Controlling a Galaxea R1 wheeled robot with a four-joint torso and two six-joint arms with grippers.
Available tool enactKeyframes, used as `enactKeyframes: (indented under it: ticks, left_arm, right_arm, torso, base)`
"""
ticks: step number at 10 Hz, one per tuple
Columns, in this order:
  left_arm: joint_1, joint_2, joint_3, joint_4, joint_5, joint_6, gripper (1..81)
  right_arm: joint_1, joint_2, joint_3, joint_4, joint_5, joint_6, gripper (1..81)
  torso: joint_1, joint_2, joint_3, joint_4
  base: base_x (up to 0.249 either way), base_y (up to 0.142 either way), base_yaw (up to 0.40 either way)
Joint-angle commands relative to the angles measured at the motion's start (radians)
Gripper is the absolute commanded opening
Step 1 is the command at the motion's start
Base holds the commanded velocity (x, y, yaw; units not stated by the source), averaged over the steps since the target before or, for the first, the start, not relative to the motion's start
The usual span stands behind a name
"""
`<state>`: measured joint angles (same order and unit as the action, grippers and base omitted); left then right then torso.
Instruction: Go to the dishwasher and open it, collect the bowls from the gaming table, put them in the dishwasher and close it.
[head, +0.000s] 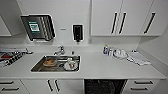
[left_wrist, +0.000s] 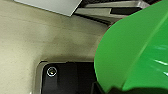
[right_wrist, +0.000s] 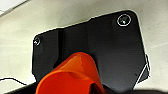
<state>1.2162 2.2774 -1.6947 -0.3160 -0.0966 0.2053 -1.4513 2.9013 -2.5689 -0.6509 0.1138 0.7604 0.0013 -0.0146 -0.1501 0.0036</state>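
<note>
The dishwasher (head: 105, 86) shows as a dark open cavity under the white counter, right of the sink, at the lower edge of the head view. A bright lime-green bowl (left_wrist: 135, 50) looms large and tilted in the left wrist view, above a pale floor, with my left gripper (left_wrist: 112, 90) shut on its edge. An orange bowl (right_wrist: 72, 75) sits close in the right wrist view, carried in my right gripper (right_wrist: 106, 89) over the floor. The gaming table is out of view.
The white counter (head: 105, 66) runs across the head view, with a steel sink (head: 37, 65) holding dishes, a tap (head: 60, 50), bottles (head: 107, 50) and a folded cloth (head: 138, 58). White wall cabinets (head: 125, 17) hang above. Drawers (head: 142, 86) are right of the dishwasher, cupboard doors left of it. A grey metal panel (left_wrist: 50, 5) lies near the left wrist.
</note>
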Motion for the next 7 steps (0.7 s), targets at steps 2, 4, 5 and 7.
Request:
enactKeyframes:
  ticks: [2, 4, 5, 7]
  left_arm:
    - [-0.197, -0.120, 0.130, -0.015, 0.066, -0.018, 1.0]
    - [-0.267, -0.159, 0.187, -0.032, 0.086, -0.021, 1.0]
    - [-0.307, -0.166, 0.194, -0.051, 0.119, -0.021, 1.0]
    - [-0.391, -0.176, 0.199, -0.070, 0.156, -0.021, 1.0]
  right_arm:
    - [0.054, -0.011, 0.018, -0.001, -0.031, 0.002, 1.0]
    - [0.054, -0.011, 0.021, -0.003, -0.031, 0.003, 1.0]
    - [0.054, -0.011, 0.021, -0.003, -0.029, 0.002, 1.0]
    - [0.054, -0.012, 0.021, -0.003, -0.017, 0.002, 1.0]
  torso:
    - [0.000, 0.000, -0.039, 0.000]
    - [0.000, 0.000, -0.067, 0.000]
    - [0.000, 0.000, -0.047, 0.000]
    - [0.001, 0.001, -0.062, 0.000]
  base:
    - [0.000, 0.000, 0.000]
    - [0.000, 0.000, 0.000]
    - [0.000, 0.000, 0.000]
    - [0.000, 0.000, 0.000]
